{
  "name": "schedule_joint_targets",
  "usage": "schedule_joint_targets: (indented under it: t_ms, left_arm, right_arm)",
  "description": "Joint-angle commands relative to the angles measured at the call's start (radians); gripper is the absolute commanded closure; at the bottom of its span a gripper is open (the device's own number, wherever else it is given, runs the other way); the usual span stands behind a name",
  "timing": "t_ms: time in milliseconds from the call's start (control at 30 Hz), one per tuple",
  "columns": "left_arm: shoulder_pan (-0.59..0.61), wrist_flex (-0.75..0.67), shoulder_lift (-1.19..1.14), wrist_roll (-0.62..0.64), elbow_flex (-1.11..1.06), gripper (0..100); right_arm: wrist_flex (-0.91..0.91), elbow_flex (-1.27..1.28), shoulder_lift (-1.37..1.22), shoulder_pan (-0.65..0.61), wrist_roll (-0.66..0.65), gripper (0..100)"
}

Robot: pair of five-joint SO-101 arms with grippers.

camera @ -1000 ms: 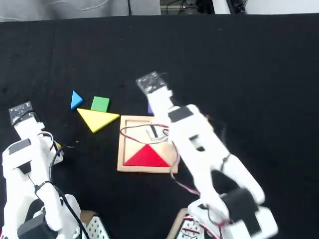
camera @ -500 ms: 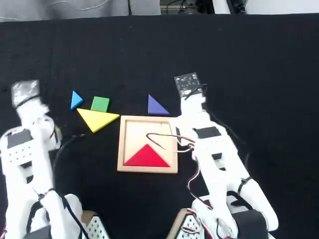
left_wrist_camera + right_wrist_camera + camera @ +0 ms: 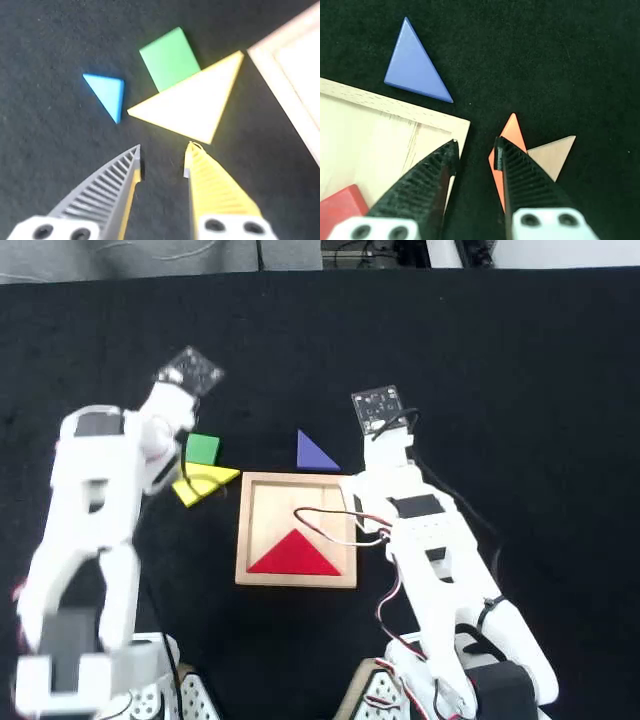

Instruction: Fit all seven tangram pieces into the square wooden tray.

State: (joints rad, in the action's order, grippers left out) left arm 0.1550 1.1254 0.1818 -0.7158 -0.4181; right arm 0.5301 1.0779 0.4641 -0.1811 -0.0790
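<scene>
The square wooden tray (image 3: 246, 530) holds one red triangle (image 3: 295, 555). A large yellow triangle (image 3: 192, 105), a green square (image 3: 170, 59) and a small blue triangle (image 3: 107, 92) lie left of the tray. My left gripper (image 3: 162, 160) hovers open just short of the yellow triangle's edge, holding nothing. An indigo triangle (image 3: 415, 65) lies past the tray's far edge. My right gripper (image 3: 476, 145) is open over the tray's far right corner (image 3: 460, 125), with an orange piece (image 3: 512, 132) partly under one finger and a tan triangle (image 3: 552, 155) beside it.
The left arm (image 3: 95, 480) stands over the table's left part and covers part of the yellow triangle (image 3: 205, 483). The right arm (image 3: 420, 530) runs along the tray's right side, its cable looping over the tray. Black cloth stretches bare to the far and right edges.
The left arm swung from the table's left edge in over the yellow, green and blue pieces. The right arm left the tray's top for its right corner, then stayed still.
</scene>
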Motion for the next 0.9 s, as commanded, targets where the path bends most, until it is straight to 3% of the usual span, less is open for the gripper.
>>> schedule_joint_targets:
  t_ms: [0, 267, 567, 867]
  left_arm:
    - [0.004, 0.008, -0.296, 0.054, 0.282, 85]
    - [0.012, 0.006, -0.557, 0.060, 0.456, 85]
    - [0.044, 0.005, -0.608, 0.058, 0.489, 85]
    - [0.096, -0.126, -0.608, 0.072, 0.423, 85]
  right_arm:
    - [-0.051, 0.010, 0.042, 0.015, -0.011, 87.1]
    - [-0.118, 0.039, 0.042, 0.015, -0.012, 87.1]
    - [-0.118, 0.039, 0.042, 0.015, -0.012, 87.1]
    - [-0.118, 0.039, 0.042, 0.015, -0.012, 87.1]
